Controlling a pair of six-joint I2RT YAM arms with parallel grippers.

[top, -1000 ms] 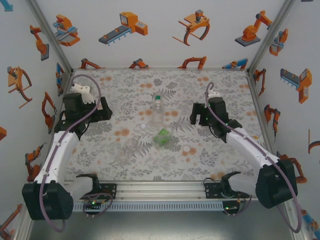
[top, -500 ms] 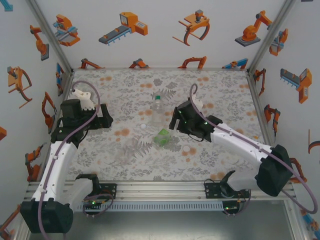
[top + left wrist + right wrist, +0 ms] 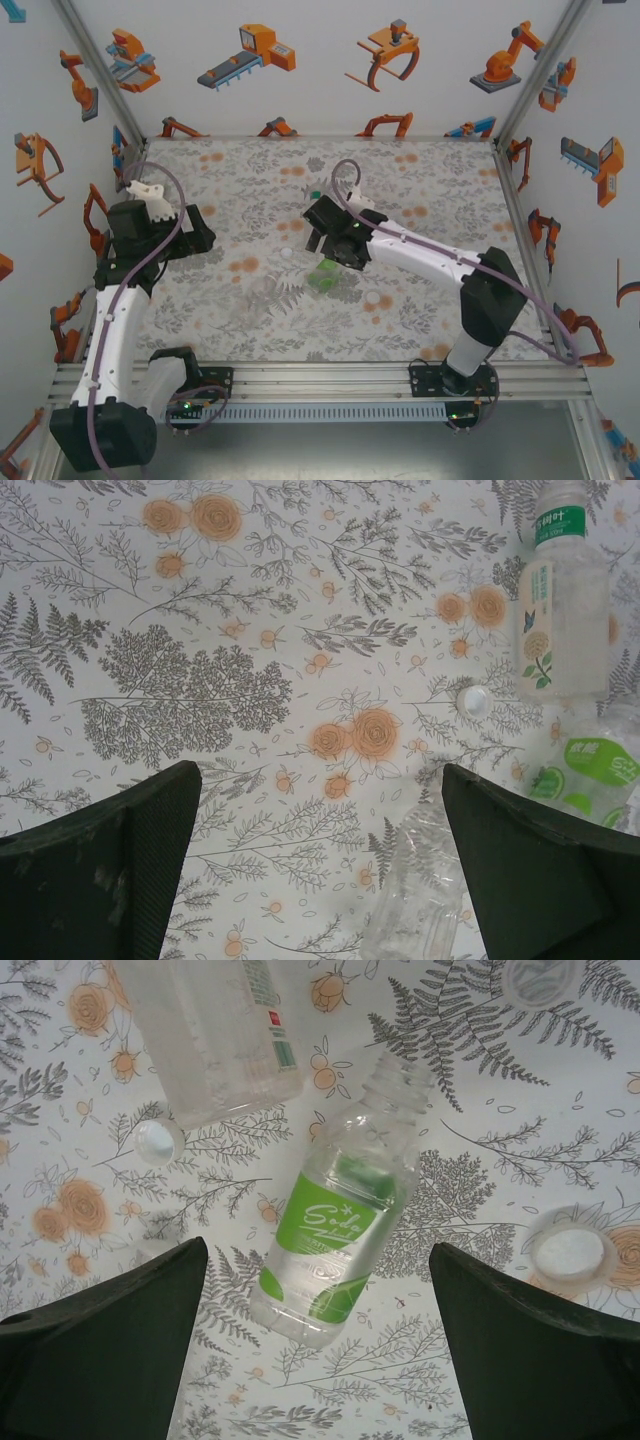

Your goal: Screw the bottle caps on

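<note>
right pincer [image 3: 315, 1255] wide, arm stretched over lying green-label bottle [image 3: 338, 1215] | left pincer [image 3: 320, 775] wide, arm bent at left side

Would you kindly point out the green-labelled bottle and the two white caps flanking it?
green-labelled bottle [image 3: 325, 1235], right wrist view, on its green label.
upper white cap [image 3: 158, 1141], right wrist view, at its centre.
lower white cap [image 3: 570, 1253], right wrist view, at its centre.

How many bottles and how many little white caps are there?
Bottles: 3, the standing bottle, the green-label bottle, the clear bottle.
White caps: 2, first cap beside the standing bottle, second cap near the green-label bottle.
Total: 5.
A pale round shape at the right wrist view's edge is unclear.
</note>
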